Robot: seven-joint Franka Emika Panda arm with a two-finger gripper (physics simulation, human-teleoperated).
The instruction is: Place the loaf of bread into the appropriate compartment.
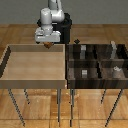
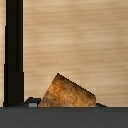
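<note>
The loaf of bread point(image 2: 67, 92) is a golden-brown wedge with a darker crust, and in the wrist view it sits right against the hand's dark body, tilted, with pale wood behind it. In the exterior view it shows as a small brown speck point(image 1: 48, 46) directly under the hand point(image 1: 48, 44), so the hand appears to be closed on it, though the fingers themselves are too small and blurred to make out clearly.

The hand hangs above the far edge of the large pale-wood tray point(image 1: 10, 55), with the loaf raised off the tray floor. The tray stands on thin metal legs.

Off to the exterior view's right of the hand, and well apart from it, stands the dark striped-wood bin point(image 1: 72, 67), touching the tray's side. It is split into four cells. The nearer cell on the side closest to the hand is the compartment point(image 1: 80, 75) holding a small grey cube point(image 1: 84, 73). Other cells hold small grey and white blocks point(image 1: 116, 70).
</note>
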